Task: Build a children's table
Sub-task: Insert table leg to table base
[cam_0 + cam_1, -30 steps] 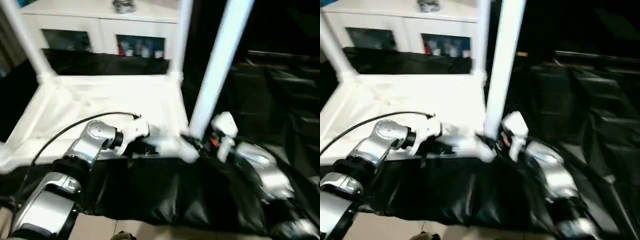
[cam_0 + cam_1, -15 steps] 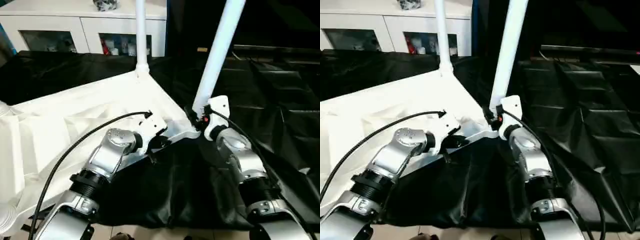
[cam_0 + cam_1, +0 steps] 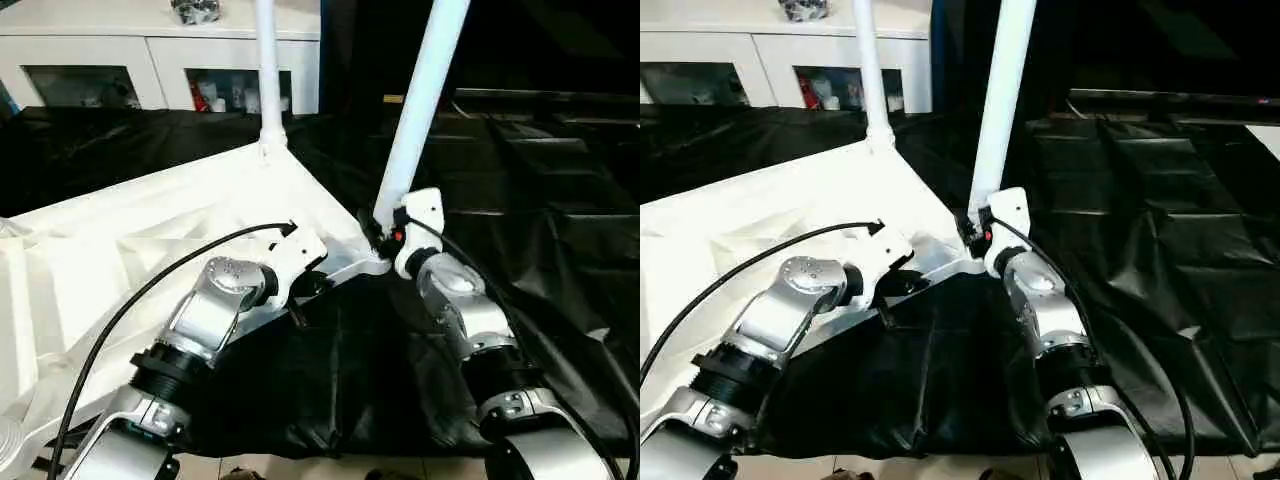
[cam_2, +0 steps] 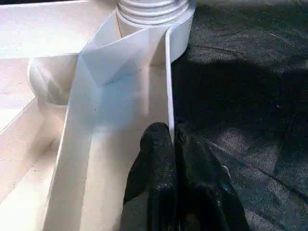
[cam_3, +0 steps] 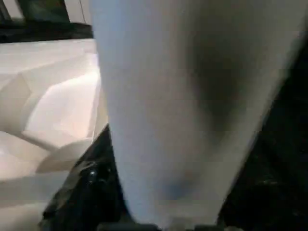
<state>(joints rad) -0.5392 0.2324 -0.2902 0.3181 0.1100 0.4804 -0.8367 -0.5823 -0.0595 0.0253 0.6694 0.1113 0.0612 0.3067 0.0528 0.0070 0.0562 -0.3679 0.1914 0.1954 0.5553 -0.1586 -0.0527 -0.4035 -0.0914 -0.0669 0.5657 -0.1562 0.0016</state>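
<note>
While the tabletop (image 3: 150, 240) lies underside up on the black sheet (image 3: 560, 250), its rim is pinched between the closed fingers (image 4: 159, 159) of the left gripper (image 4: 172, 139). At about 3 o'clock from it, the right gripper (image 3: 385, 232) is seen at the base of a leg (image 3: 420, 110); its grip cannot be told. Another leg (image 3: 268, 70) stands at 12 o'clock.

No writing, label, brand mark, number or sign could be read on anything in the room.
</note>
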